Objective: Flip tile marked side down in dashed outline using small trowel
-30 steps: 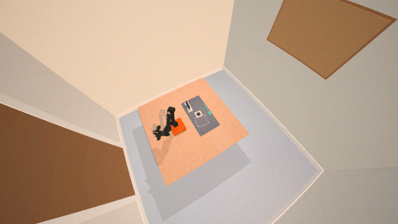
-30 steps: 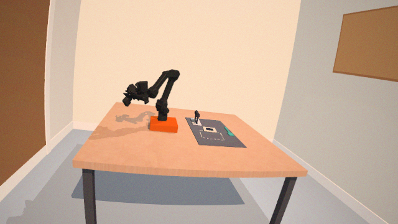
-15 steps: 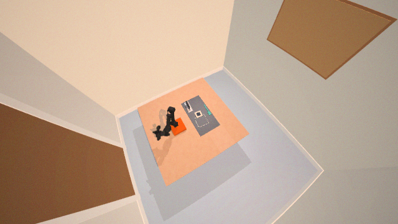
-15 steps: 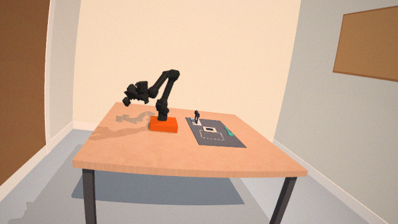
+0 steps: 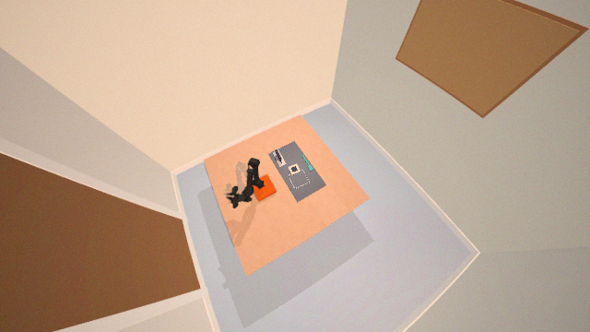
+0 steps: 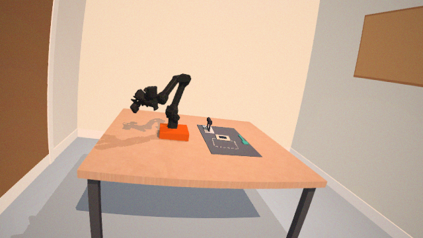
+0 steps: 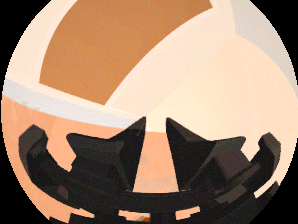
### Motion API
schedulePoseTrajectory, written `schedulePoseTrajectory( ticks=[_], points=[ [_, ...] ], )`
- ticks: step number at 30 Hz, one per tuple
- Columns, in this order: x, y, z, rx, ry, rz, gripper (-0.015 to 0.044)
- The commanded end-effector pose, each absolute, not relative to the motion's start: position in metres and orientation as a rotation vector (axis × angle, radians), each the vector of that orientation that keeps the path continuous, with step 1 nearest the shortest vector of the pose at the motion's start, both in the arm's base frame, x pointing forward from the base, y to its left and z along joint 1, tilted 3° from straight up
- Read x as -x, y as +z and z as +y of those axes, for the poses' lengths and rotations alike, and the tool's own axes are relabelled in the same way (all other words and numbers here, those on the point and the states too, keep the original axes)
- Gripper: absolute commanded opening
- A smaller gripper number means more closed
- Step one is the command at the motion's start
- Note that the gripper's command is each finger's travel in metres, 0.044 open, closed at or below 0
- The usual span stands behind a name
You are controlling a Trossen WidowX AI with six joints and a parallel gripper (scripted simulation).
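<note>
On the wooden tabletop (image 6: 185, 168), a dark grey mat (image 6: 246, 151) carries a small white tile (image 6: 223, 137) just beyond its dashed outline (image 6: 225, 144); the grey trowel (image 6: 208, 125) sits farther back. Far left, the black gripper (image 6: 135, 105) hovers partly open, empty.

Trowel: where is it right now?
In the exterior view the trowel rests on the mat's far-left corner, just behind the tile, away from the gripper.

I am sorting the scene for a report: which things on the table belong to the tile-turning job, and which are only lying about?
Job:
- trowel
- tile
- dashed outline
- mat
- claw, open and holding nothing

Lying about:
- teal tool at the mat's edge
</note>
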State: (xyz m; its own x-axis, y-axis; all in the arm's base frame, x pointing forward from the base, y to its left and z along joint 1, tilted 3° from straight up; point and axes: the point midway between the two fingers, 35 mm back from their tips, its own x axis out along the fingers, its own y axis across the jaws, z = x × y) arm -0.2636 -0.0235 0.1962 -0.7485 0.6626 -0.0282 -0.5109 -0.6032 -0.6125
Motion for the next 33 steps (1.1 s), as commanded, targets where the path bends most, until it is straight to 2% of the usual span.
schedulePoseTrajectory(
  ticks=[1,5,18,23,33],
  points=[
    [0.264,0.195,-0.032,0.329,2.345,-0.801,0.0205],
    [0.264,0.193,-0.056,0.316,2.427,-0.863,0.03],
    [0.241,0.182,-0.152,0.236,2.723,-1.175,0.03],
    [0.23,0.179,-0.173,0.199,2.843,-1.156,0.03],
    [0.188,0.172,-0.232,0.096,3.048,-1.357,0.03]
  ],
)
